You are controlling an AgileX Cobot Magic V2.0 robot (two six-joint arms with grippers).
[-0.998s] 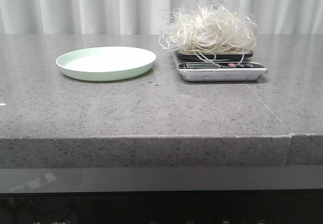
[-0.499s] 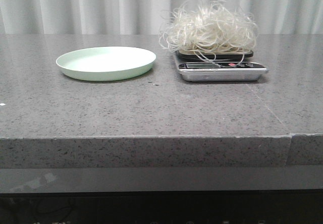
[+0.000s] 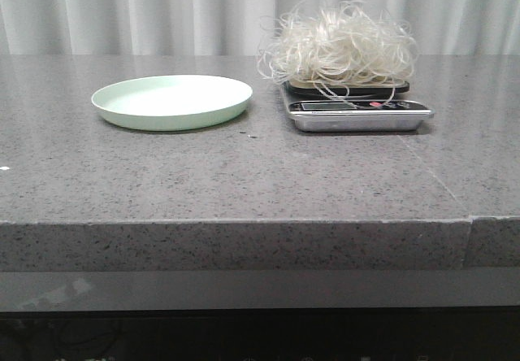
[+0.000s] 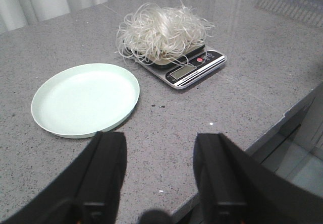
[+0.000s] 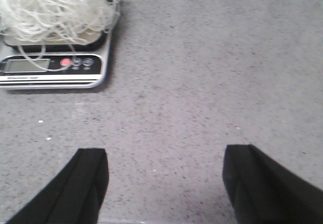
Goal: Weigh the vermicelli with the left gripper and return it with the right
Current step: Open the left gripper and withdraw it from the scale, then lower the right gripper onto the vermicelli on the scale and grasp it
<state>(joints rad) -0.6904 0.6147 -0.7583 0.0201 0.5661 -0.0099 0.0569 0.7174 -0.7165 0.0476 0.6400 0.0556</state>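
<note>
Bright even light, right wrist view soft (blurred)

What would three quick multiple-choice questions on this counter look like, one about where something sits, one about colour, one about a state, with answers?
1. Where are the noodles?
A. on the plate
B. on the scale
C. on the bare counter

2. What colour is the plate?
A. pale green
B. red
C. black

3. How is the left hand?
A. shut on the noodles
B. shut on the plate
C. open and holding nothing

Answers:
1 B, the heap rests on the scale, beside the plate.
2 A, its rim and inside are light mint green.
3 C, its fingers stand wide apart above the counter, with only grey stone between them.
</note>
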